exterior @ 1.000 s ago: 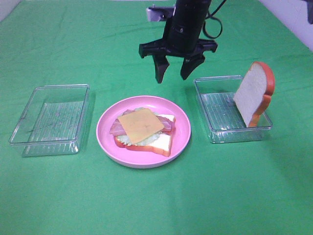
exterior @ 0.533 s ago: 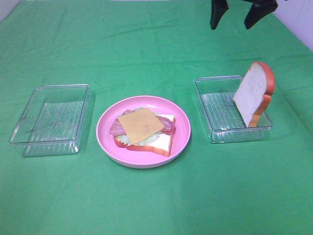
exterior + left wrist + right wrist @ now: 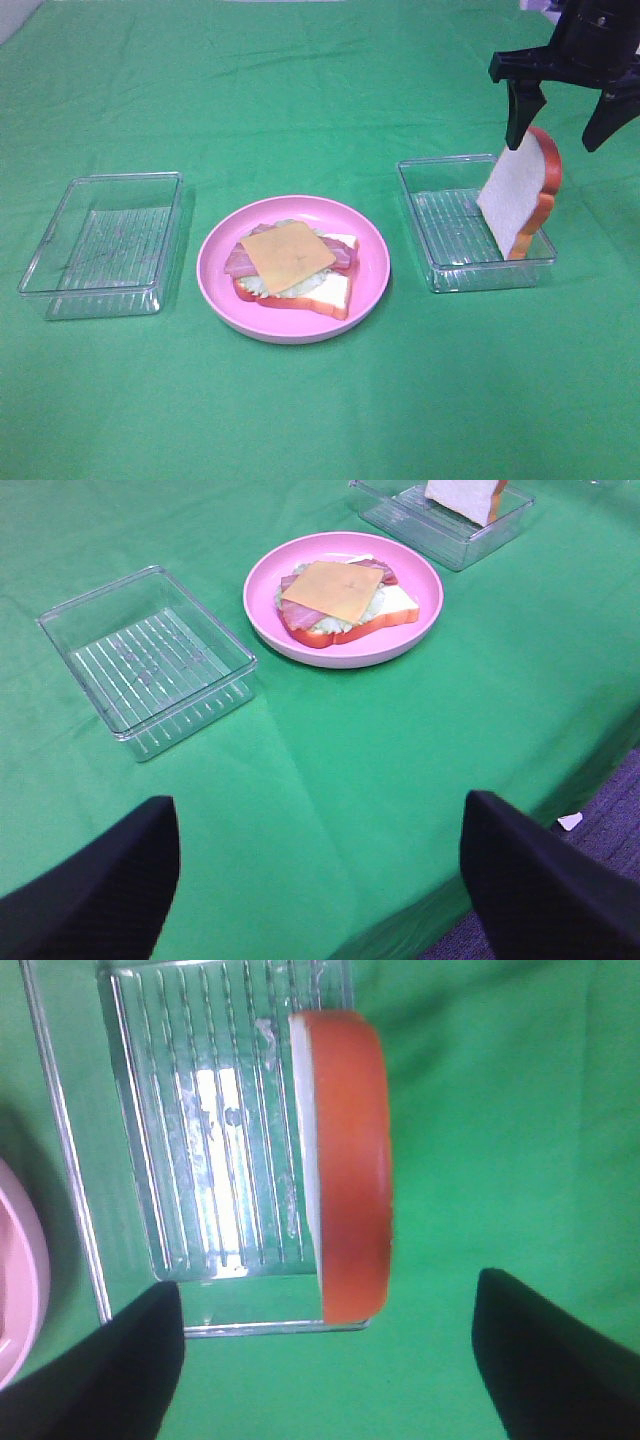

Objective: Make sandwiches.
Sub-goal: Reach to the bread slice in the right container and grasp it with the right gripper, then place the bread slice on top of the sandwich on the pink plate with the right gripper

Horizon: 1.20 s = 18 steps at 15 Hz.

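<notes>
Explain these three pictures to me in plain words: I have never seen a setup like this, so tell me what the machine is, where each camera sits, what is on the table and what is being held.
This is a two-armed robot; each arm ends in a black pincer.

The wide picture comes from a camera mounted high above the green cloth table. The other two come from cameras on the wrists, looking past the pincer's tips.

On the table: a pink round plate carrying a half-built toy sandwich with yellow cheese on top, an empty clear plastic box, and a second clear plastic box with a toy white bread slice with an orange crust leaning upright in it.

The right pincer hangs open just above that slice. The left pincer is open too. Neither holds anything.
</notes>
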{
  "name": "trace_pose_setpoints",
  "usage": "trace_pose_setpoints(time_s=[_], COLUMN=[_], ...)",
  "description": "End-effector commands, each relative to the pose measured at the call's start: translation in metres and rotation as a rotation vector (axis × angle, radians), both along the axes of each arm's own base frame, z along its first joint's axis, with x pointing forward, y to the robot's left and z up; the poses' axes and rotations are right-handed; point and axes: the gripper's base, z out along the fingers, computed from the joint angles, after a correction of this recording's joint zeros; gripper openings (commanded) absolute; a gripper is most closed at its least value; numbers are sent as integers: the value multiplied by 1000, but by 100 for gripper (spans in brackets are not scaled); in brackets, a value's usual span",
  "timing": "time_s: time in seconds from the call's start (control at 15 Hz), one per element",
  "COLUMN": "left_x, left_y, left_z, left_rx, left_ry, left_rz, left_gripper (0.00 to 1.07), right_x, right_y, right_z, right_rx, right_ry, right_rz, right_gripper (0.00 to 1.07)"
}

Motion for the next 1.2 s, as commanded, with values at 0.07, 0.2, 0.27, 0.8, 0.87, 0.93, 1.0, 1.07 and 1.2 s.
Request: trace_pose_setpoints(time_s=[0.07, 0.2, 0.27, 0.8, 0.87, 0.93, 1.0, 1.07, 1.2], left_x=[-2, -2, -2, -2, -2, -2, -2, -2, -2], left_y=[1, 1, 1, 1, 1, 1, 1, 1, 1], left_z=[0, 0, 0, 0, 0, 0, 0, 0, 0], left_rx=[-18, -18, -18, -18, -18, -18, -18, -18, -18], left_ry=[-18, -18, -18, -18, -18, -18, -18, -18, -18], left_rz=[-5, -5, -5, -5, -5, -5, -5, -5, -5], left_gripper=[74, 74, 74, 74, 74, 74, 74, 74, 74], right_x=[2, 7, 10, 14, 14, 14, 13, 12, 8], right_y=[0, 1, 1, -1, -1, -1, -1, -1, 0], right_z=[-13, -23, -30, -42, -42, -42, -40, -33, -16], right_rx=[6, 4, 4, -32, -29, -28, -28, -24, -6], right_ry=[30, 30, 31, 37, 40, 45, 42, 25, -16], right_rz=[13, 18, 18, 45, 44, 44, 44, 44, 40], right_gripper=[75, 75, 75, 10, 4, 0, 0, 0, 0])
